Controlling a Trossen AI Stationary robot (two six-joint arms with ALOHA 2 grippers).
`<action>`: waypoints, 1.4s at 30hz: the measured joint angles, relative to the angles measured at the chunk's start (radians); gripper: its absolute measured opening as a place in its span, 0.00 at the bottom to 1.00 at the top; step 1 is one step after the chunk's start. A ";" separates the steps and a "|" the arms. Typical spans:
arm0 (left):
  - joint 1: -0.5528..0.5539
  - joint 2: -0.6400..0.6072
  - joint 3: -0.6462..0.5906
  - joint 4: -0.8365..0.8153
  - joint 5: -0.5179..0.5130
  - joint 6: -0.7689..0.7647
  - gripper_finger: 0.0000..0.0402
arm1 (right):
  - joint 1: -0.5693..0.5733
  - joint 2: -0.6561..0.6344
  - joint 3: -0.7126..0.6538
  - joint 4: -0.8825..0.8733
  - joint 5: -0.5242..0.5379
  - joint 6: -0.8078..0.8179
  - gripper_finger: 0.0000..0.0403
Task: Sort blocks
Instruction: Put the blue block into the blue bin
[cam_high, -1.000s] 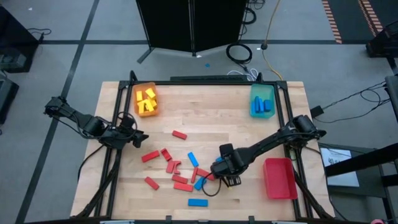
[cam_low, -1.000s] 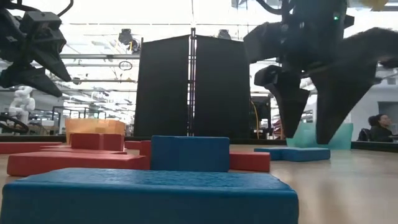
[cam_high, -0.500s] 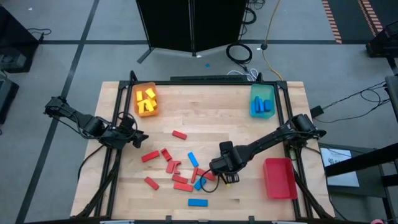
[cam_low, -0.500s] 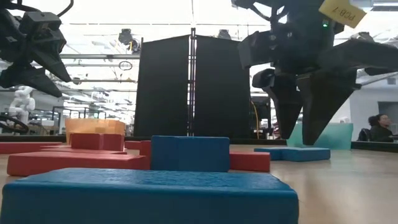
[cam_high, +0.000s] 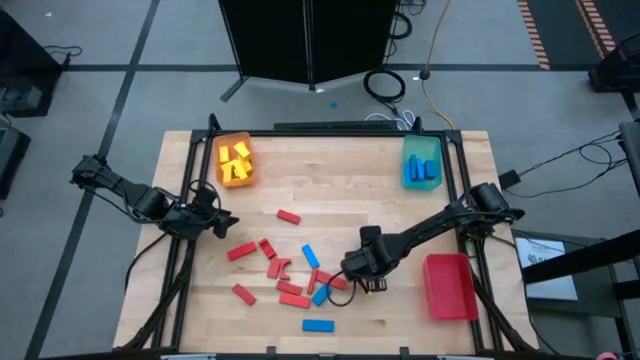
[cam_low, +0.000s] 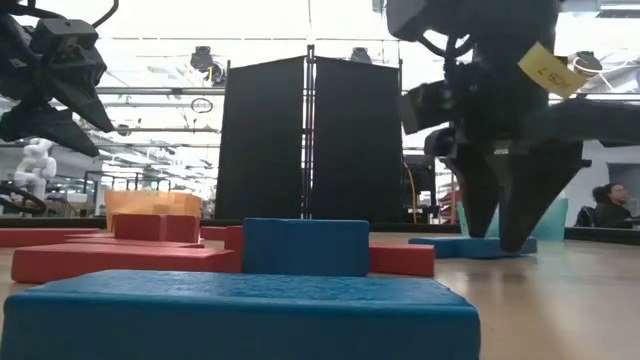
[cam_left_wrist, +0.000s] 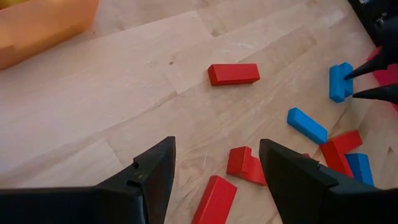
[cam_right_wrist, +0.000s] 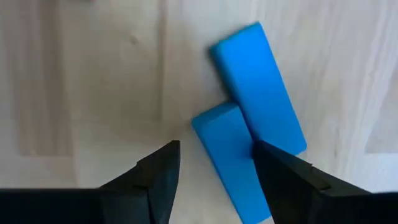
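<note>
Sorted so far: we count yellow blocks in the orange tray at the table's far left corner, blue ones in the teal tray far right; the red tray looks empty.
Left to sort: we see red and blue blocks scattered near the front edge (most of them red).
Right gripper: low, fingers spread over a blue pair.
Left gripper: open, waiting at the left edge.

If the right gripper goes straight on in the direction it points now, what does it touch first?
Most likely the lower blue block. The right gripper is open and points down at the table, its fingers on either side of this block, which touches a second blue block. How much height remains is unclear.
</note>
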 joint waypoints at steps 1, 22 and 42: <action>0.000 0.000 0.000 0.000 0.000 0.000 0.57 | 0.000 0.000 -0.008 0.003 0.001 0.003 0.48; 0.000 0.000 0.000 -0.023 0.001 0.001 0.57 | 0.063 0.003 -0.016 -0.036 -0.192 0.159 0.39; 0.000 0.000 0.000 -0.023 0.000 -0.001 0.57 | 0.257 -0.092 0.031 -0.125 -0.210 0.413 0.59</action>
